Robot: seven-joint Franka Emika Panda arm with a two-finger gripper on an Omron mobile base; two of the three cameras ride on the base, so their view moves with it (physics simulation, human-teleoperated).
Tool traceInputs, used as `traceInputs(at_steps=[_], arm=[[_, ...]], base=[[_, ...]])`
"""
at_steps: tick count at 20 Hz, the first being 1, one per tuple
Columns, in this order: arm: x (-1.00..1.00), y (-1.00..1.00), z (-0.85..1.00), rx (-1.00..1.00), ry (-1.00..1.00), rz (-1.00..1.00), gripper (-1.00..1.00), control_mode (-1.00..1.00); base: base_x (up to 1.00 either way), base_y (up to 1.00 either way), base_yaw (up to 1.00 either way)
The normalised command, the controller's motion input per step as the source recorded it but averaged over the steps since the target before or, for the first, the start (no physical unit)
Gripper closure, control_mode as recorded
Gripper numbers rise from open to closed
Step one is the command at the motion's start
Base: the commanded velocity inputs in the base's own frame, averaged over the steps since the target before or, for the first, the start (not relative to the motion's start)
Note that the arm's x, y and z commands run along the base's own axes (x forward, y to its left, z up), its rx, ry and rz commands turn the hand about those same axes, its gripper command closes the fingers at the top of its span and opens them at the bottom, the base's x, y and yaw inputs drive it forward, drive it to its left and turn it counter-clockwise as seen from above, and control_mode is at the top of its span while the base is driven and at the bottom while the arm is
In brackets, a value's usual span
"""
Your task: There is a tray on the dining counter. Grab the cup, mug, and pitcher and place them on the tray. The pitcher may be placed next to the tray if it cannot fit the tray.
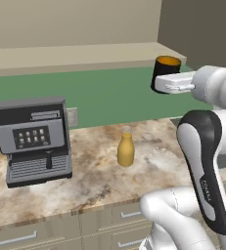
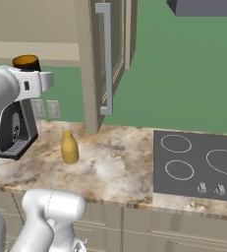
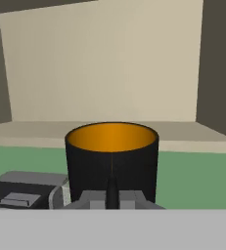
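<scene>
Clenched on the mug (image 3: 112, 161), the claw (image 3: 112, 193) is holding it upright high in the air, well above the tabletop (image 1: 95, 180); in the hand view the black wall of the mug is standing right against the dark finger tips, its orange-yellow inside showing from above. In the left base view the mug (image 1: 167, 68) is sitting at about one o'clock, just behind the white hand, and in the right base view the mug (image 2: 26, 62) is peeking over the hand at about ten o'clock. Going by size, the marbled tabletop (image 2: 115, 172) is stretching across both base views, with cream drawers (image 1: 60, 232) running under its front edge. A black cooktop (image 2: 198, 165) is lying inset at three o'clock in the right base view. A grey and black coffee machine (image 1: 33, 141) is standing on the tabletop at nine o'clock in the left base view. The pitcher (image 1: 126, 150), yellow-orange with a narrower neck, is standing upright on the tabletop near the centre of the left base view, well apart from the coffee machine; in the right base view the pitcher (image 2: 69, 146) is sitting at about nine o'clock.
</scene>
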Motion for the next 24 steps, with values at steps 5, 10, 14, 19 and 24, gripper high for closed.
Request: traceInputs(at_steps=[5,10,14,19,24], arm=[[-0.42,-0.03,-0.04,0.00,0.04,-0.22,1.00,-1.00],[-0.43,-0.07,-0.10,0.00,0.04,-0.07,1.00,-1.00],[-0.41,-0.11,-0.17,0.00,0.06,-0.01,1.00,-1.00],[-0.31,-0.14,-0.13,0.00,0.01,0.00,1.00,-1.00],[-0.14,-0.08,-0.12,0.00,0.00,0.00,1.00,-1.00]], base=[[0.00,0.00,0.00],[0.00,0.00,0.00],[0.00,0.00,0.00],[0.00,0.00,0.00],[0.00,0.00,0.00]])
